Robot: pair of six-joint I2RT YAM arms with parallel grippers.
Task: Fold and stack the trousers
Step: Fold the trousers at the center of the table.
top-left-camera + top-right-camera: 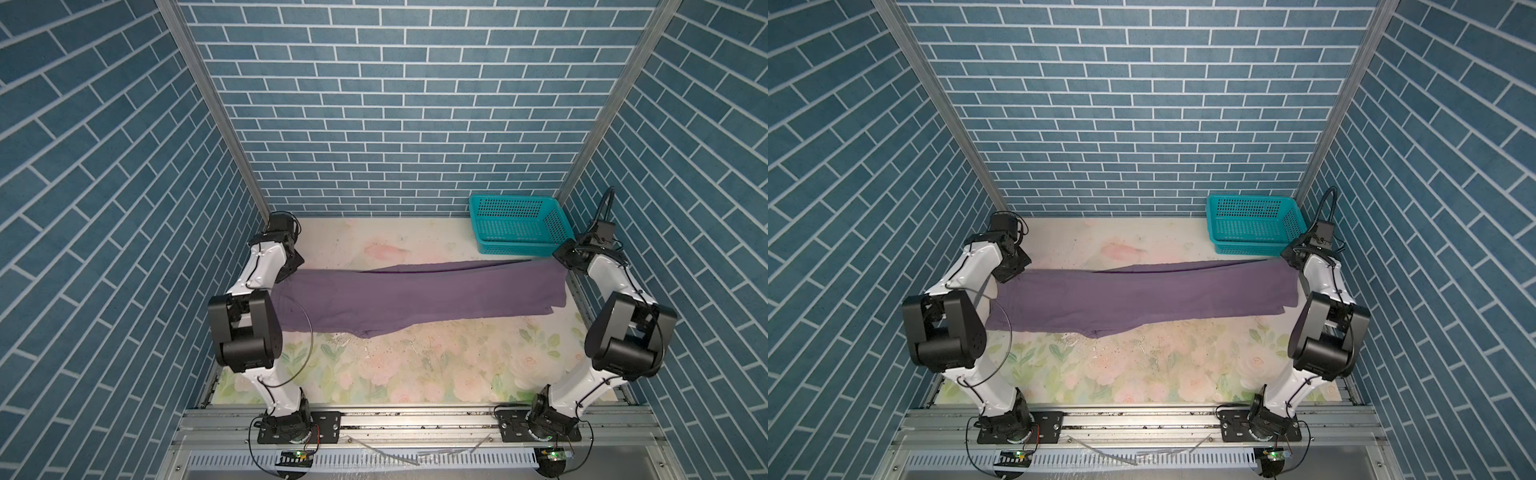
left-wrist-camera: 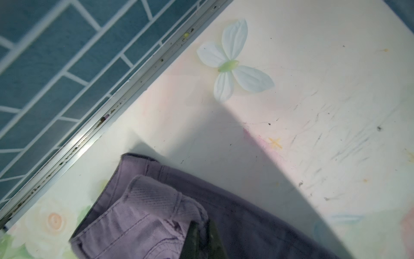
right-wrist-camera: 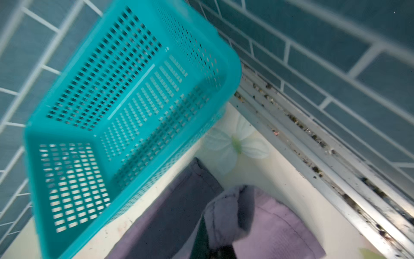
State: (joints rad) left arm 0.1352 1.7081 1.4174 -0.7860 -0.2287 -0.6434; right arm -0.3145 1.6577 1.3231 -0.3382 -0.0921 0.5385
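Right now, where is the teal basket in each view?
In a top view: basket at the far right corner of the table, behind the trousers.
In a top view: basket in the same corner.
Left wrist: not in it.
Right wrist: basket large, just beyond the trousers' hem.
Shared landmark: the trousers, in all four views.

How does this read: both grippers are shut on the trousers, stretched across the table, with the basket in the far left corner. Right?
Not quite. The basket is in the far right corner, not the left; both top views show it. The rest stands: the left gripper and right gripper are shut on the trousers, stretched across the table.
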